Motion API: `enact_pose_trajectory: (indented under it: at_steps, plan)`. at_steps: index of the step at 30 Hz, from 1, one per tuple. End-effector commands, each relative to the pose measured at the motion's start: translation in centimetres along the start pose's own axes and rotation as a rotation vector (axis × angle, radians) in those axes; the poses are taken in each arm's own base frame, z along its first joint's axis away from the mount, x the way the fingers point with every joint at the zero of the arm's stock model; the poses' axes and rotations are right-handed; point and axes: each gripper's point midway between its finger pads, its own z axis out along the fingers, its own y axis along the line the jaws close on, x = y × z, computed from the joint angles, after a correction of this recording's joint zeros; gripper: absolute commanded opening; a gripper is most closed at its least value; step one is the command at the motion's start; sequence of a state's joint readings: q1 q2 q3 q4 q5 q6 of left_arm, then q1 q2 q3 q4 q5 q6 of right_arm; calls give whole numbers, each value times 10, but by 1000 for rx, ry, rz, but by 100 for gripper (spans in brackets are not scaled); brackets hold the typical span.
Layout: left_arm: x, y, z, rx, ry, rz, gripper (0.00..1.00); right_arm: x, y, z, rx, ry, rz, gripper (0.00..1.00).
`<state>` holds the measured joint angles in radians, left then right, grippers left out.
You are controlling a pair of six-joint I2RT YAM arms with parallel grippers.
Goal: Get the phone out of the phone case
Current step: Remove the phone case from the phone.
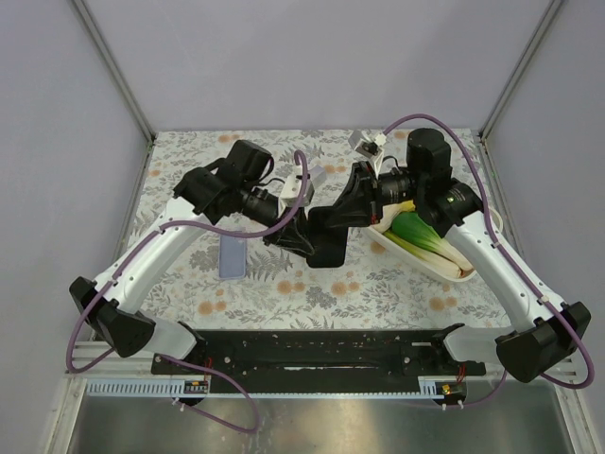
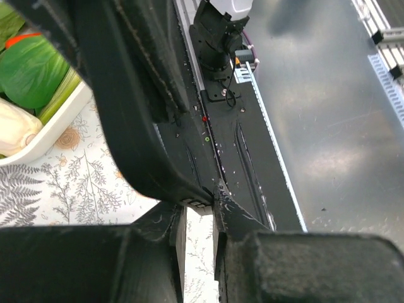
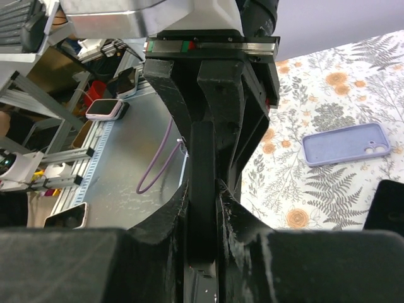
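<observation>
A black phone case (image 1: 333, 232) hangs tilted above the middle of the table, held between both arms. I cannot tell the phone apart from the case. My right gripper (image 1: 365, 194) is shut on its upper edge. In the right wrist view the dark slab (image 3: 202, 158) stands edge-on between that gripper's (image 3: 202, 189) fingers. My left gripper (image 1: 299, 236) is shut on the case's lower left corner. In the left wrist view that corner (image 2: 189, 192) sits pinched at the left gripper's (image 2: 199, 211) fingertips, with tablecloth showing in the gap lower down.
A lavender phone case (image 1: 232, 257) lies flat on the floral tablecloth to the left, also in the right wrist view (image 3: 346, 143). A white tray (image 1: 416, 257) of green vegetables sits at right. A black rail (image 1: 321, 350) runs along the near edge.
</observation>
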<state>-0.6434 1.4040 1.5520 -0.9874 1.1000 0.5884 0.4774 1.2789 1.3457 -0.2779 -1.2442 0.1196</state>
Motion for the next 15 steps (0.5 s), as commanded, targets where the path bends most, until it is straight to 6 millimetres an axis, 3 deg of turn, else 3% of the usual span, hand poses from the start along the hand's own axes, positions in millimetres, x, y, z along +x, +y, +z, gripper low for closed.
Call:
enact_pose_trajectory:
  at_steps: [1, 8, 15]
  plan:
    - [-3, -44, 7, 160, 35, 248, 0, -14, 8, -3, -33, -25, -10, 0]
    - [-1, -61, 23, 212, 116, 379, 0, -13, 8, 0, -64, -20, 17, 0]
    - [-12, -49, 31, 160, 101, 428, 0, -9, 7, 2, -74, -23, 31, 0]
